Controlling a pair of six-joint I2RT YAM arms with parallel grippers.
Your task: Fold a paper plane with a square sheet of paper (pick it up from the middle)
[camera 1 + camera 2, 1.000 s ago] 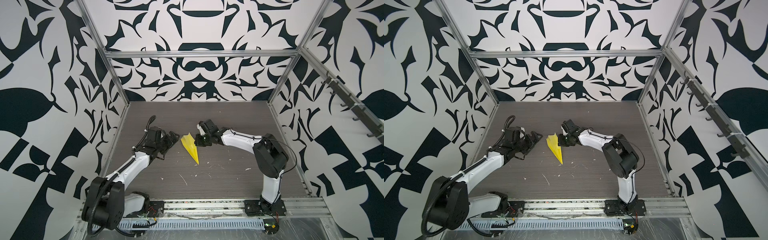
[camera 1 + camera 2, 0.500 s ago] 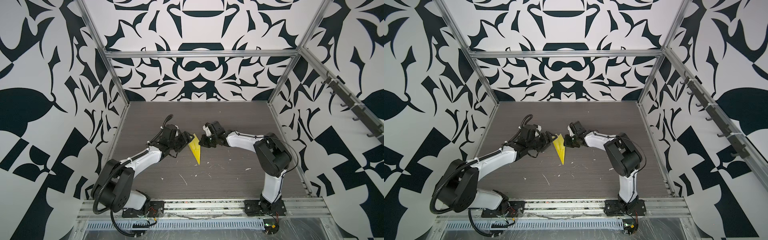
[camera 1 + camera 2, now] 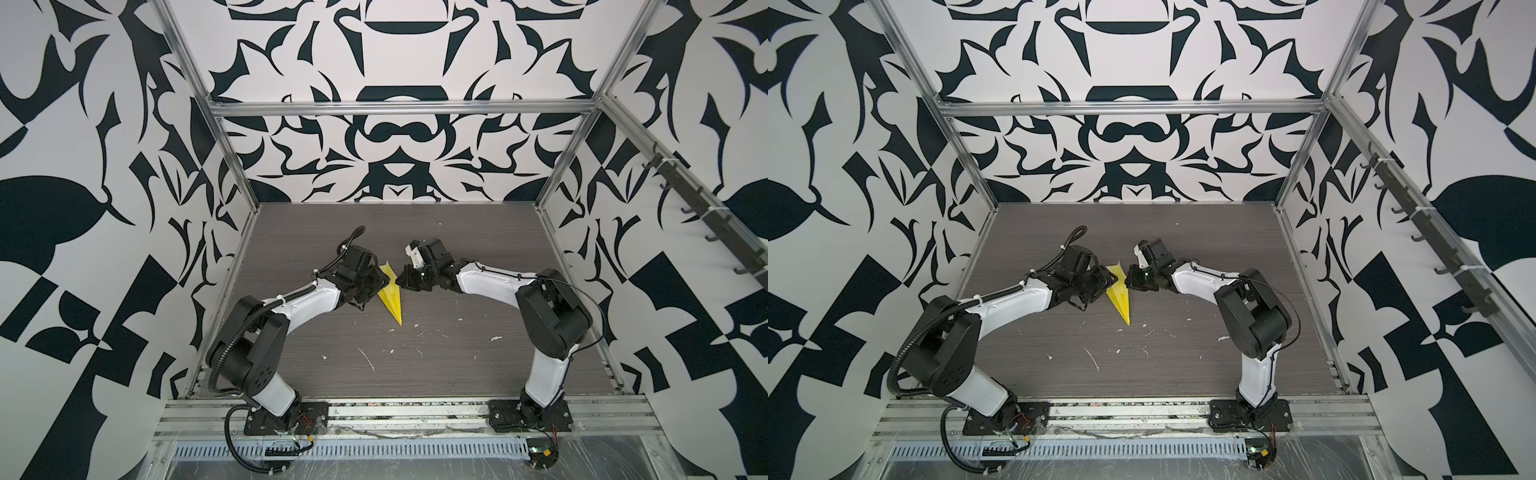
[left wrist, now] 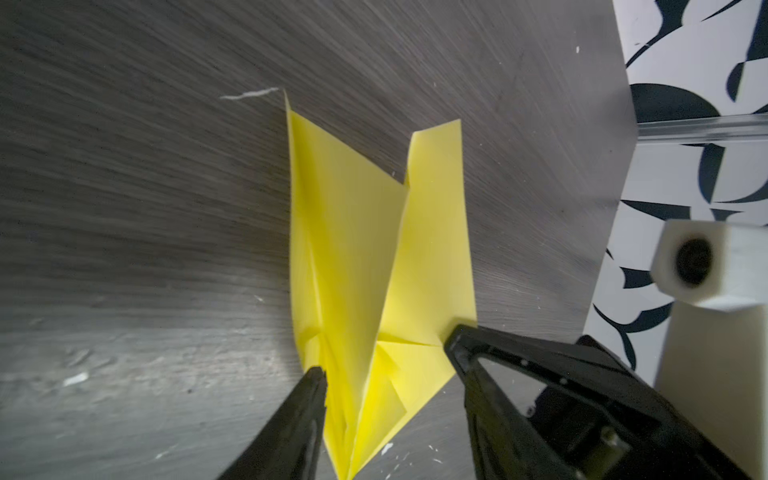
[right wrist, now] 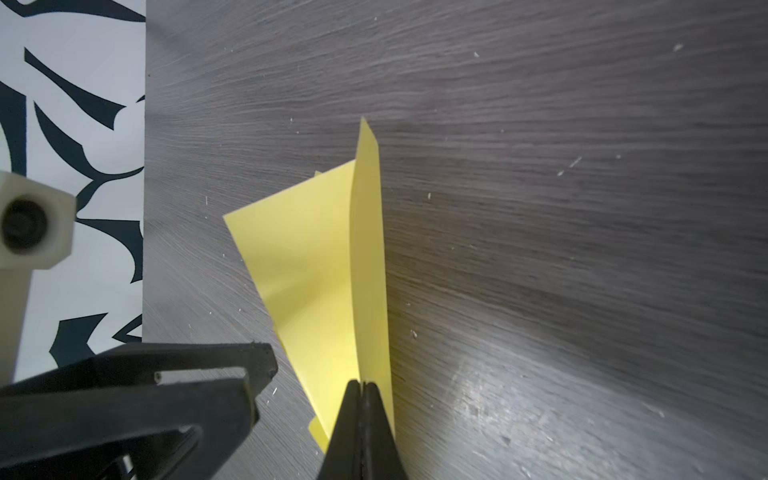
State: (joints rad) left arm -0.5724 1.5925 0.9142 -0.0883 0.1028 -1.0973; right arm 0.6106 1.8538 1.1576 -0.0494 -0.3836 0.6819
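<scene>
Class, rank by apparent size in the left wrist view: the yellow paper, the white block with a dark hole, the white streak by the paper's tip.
1. yellow paper
2. white block (near the camera and cropped, so less sure)
3. white streak

Even bright light — wrist views clear, glare on tabletop [image 5: 478,399]

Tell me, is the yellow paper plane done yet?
Nearly. Done: the paper plane is already a narrow pointed dart with a notched tail. In hand: the right gripper pinches one raised flap, and the left gripper stands open astride the folds. Left: probably squeezing and tidying the wings, which gape unevenly.
</scene>
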